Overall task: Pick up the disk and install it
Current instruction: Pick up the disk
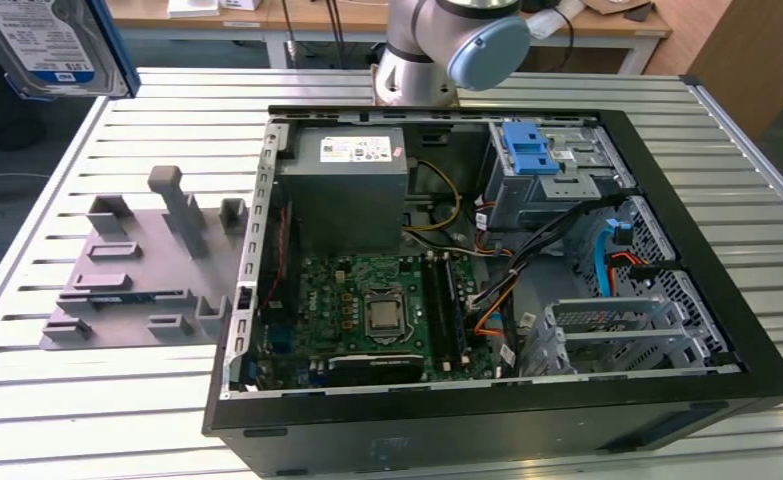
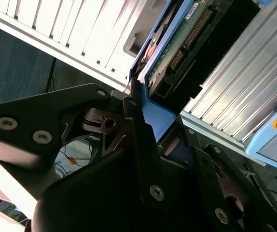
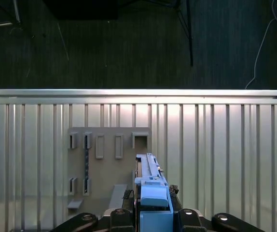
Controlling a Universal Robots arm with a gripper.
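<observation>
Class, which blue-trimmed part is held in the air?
The disk, at the exterior view's top left; the blue bracket sits inside the computer case.

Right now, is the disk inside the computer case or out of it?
Out. The gripper holds the disk above the grey fixture plate, away from the open case.

Silver-grey arm, black gripper

The arm (image 1: 407, 60) is a silver-grey tube with a rounded pale-blue joint cap (image 1: 489, 50). In the second wrist view, the gripper (image 2: 153, 121) has matte black linkage plates (image 2: 56, 108); 1 plate carries 2 silver screws (image 2: 6, 123).
</observation>
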